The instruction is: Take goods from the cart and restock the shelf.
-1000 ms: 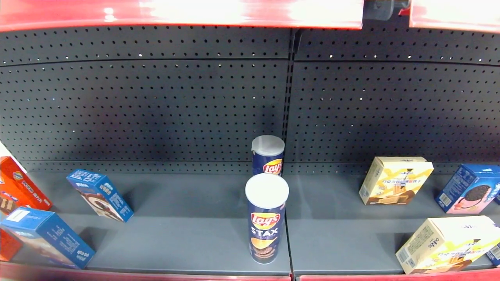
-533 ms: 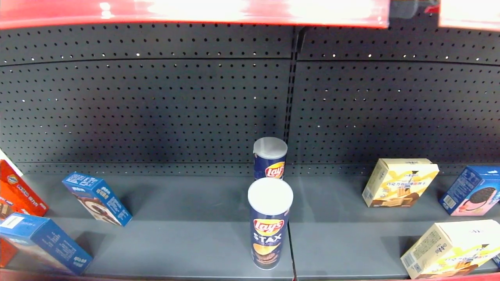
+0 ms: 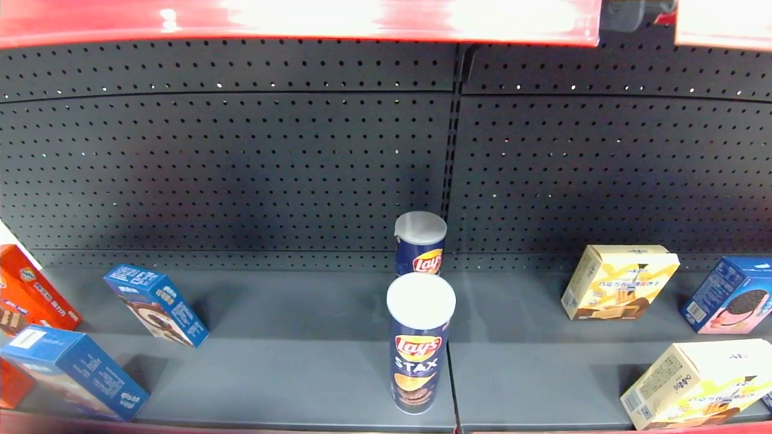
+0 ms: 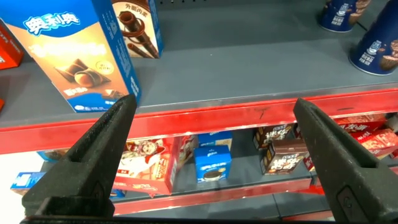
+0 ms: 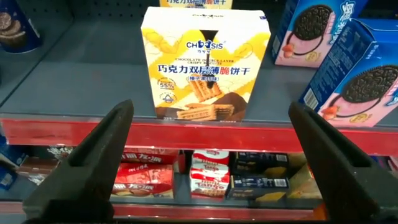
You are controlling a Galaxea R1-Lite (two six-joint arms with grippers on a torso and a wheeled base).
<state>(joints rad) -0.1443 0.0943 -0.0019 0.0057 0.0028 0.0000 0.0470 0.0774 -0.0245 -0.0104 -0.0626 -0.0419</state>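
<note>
The grey shelf holds two tall dark-blue chip cans, one in front and one behind. Blue boxes and an orange box stand on its left side. Yellow boxes and a blue-and-pink cookie box stand on its right. My left gripper hangs open and empty before the red shelf edge, near a blue box. Facing the front yellow box, my right gripper is open and holds nothing.
A lower shelf under the red edge carries several small boxes. Two blue-and-pink cookie boxes stand beside the yellow one. A perforated dark back panel closes the shelf behind, and a red shelf edge runs overhead.
The head camera has shifted a little, so the whole picture slid slightly. The goods on the shelf have not moved.
</note>
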